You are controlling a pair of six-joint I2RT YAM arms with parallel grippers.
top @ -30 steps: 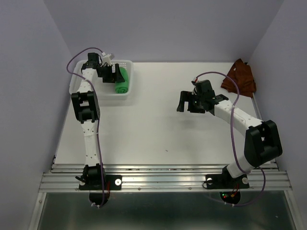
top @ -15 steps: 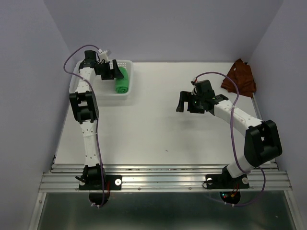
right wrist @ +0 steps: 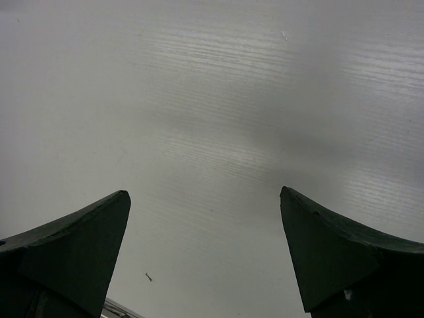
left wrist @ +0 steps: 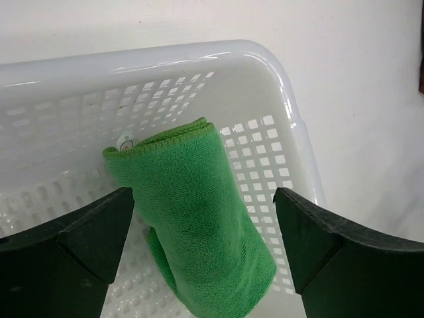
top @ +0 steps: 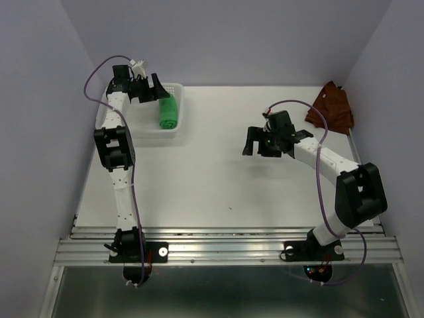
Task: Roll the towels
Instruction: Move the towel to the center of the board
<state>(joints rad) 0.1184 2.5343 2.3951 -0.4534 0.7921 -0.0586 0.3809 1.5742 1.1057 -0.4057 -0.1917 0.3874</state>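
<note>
While beside basket wall, green towel.

1. The left gripper is standing wide open, its two dark fingers rising into the frame from 7 and 5 o'clock.
2. A rolled green towel is lying between them, running from 10 o'clock near the centre down toward 6 o'clock.
3. A small white tag is showing at the roll's upper end.
4. The roll is resting on the floor of a white perforated basket, whose glossy rim is curving from 9 through 12 round to 4 o'clock.
5. A pale counter is showing beyond the rim, from 12 to 4 o'clock.
6. A dark sliver is peeking in at the 3 o'clock edge, too small to identify.
</note>
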